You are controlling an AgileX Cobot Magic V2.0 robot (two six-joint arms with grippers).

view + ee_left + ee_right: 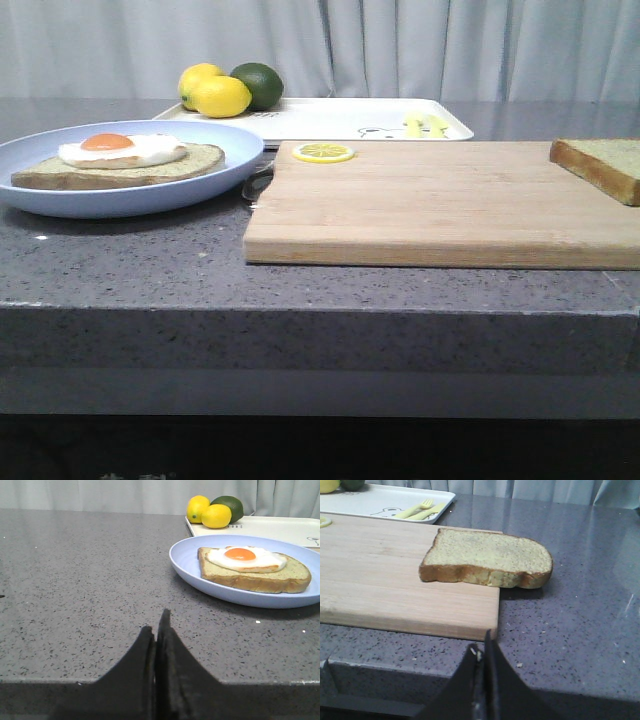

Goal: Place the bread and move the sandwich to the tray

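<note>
The bread [600, 165] lies on the right end of the wooden cutting board [440, 205], overhanging its edge; it also shows in the right wrist view [487, 560]. The sandwich [120, 160], a slice with a fried egg, sits on a light-blue plate [150, 195], also in the left wrist view [252, 567]. The white tray [340, 118] stands at the back. My left gripper [156, 630] is shut and empty at the counter's front edge, apart from the plate. My right gripper [482, 647] is shut and empty, short of the board's corner. Neither gripper shows in the front view.
Two lemons [212, 92] and a lime [258, 85] sit on the tray's far left end. A lemon slice [322, 152] lies on the board's back edge. A metal utensil [256, 185] lies between plate and board. The grey counter's front edge [320, 310] is near.
</note>
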